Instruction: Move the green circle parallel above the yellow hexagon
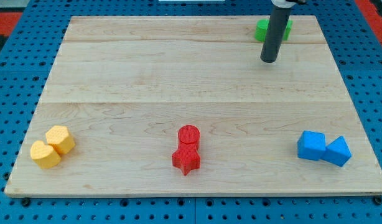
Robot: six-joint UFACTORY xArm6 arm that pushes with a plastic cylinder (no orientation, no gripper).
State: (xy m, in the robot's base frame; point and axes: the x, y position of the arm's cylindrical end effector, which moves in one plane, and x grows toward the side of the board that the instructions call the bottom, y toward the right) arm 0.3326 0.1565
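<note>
Red star-shaped block [186,160] sat near the wooden board's [178,81] bottom edge; my tip [269,60], fingerless, stood just below the green block [263,30] by the top-right corner.

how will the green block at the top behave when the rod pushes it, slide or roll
The green block looks squat and flat-bottomed, so it should slide on the smooth wooden board, not roll. It seems rigid and light. Being mostly hidden behind my tip, an off-centre push may spin it.
</note>
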